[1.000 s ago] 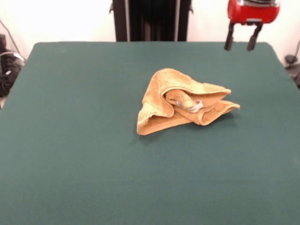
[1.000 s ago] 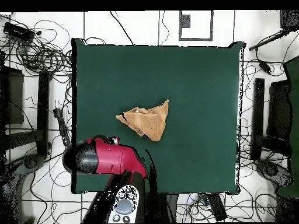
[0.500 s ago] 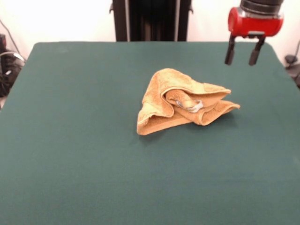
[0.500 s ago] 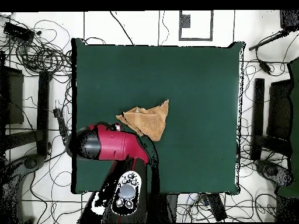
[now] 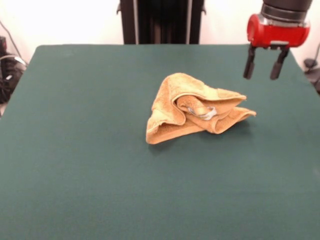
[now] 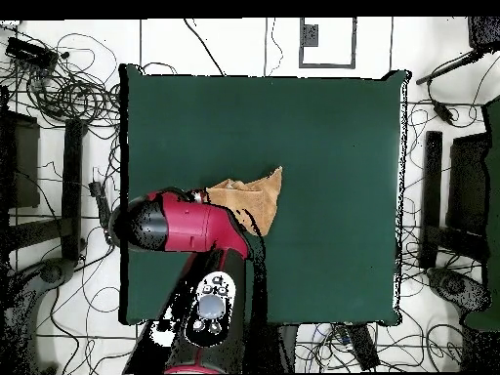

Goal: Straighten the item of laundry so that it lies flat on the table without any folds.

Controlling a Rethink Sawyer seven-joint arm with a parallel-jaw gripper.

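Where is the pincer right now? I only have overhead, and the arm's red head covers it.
Observer: The front view shows the pincer hanging in the air off to one side of the hand towel, touching nothing.
Operator: Open or shut?
Observer: Open. Both fingers point down with a clear gap between them.
Operator: Towel state? I see a triangle half under the arm.
Observer: It's a crumpled heap, with layers folded over each other and a small grey tag tucked in the middle fold.
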